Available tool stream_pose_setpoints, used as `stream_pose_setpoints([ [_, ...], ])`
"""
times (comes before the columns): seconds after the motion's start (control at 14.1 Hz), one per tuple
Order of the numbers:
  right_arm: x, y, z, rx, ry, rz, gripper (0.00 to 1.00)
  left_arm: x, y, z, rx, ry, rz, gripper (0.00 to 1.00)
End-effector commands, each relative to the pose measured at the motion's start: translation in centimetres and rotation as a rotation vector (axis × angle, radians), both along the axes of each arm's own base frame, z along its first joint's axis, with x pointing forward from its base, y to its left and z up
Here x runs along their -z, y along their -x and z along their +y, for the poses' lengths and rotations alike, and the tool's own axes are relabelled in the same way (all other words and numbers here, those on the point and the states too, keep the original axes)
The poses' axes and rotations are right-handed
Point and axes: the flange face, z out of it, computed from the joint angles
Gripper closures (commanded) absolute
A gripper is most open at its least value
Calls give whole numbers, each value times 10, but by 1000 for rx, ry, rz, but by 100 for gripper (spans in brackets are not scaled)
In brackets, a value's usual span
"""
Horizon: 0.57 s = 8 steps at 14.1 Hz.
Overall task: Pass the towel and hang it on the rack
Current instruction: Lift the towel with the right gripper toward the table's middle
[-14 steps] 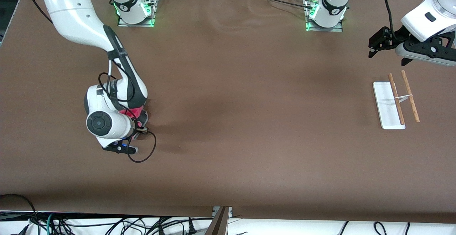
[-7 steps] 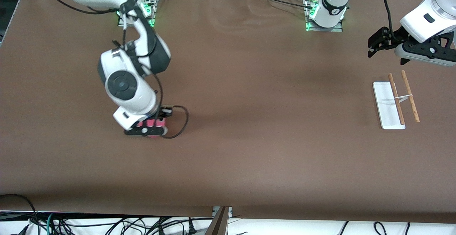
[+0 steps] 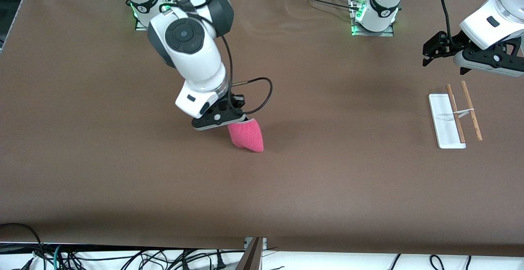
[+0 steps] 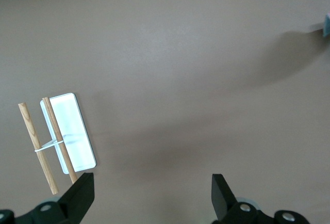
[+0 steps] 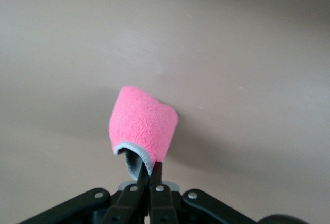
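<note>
Your right gripper (image 3: 229,119) is clamped tight on the pink towel (image 3: 245,136), which hangs from it over the middle of the brown table (image 3: 311,188). Your left gripper (image 3: 444,55) waits with fingers wide apart above the rack (image 3: 452,115) at the left arm's end.

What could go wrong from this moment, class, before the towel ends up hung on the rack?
The right gripper pinches only an edge of the towel, so it could slip out in the air. The hanging towel may swing away from the open left gripper. The light rack could tip when loaded.
</note>
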Motion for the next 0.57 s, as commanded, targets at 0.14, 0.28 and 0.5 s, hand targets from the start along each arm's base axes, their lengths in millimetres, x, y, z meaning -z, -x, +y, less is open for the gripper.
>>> stream_pose_setpoints([
  [0.14, -6, 35, 72, -70, -95, -86, 100, -3, -1, 0, -13, 0, 8, 0],
  [0.28, -6, 46, 88, -96, -110, -98, 100, -3, -1, 0, -13, 0, 8, 0],
  [0.5, -11, 61, 100, -86, -111, -87, 100, -4, 0, 0, -13, 0, 6, 0],
])
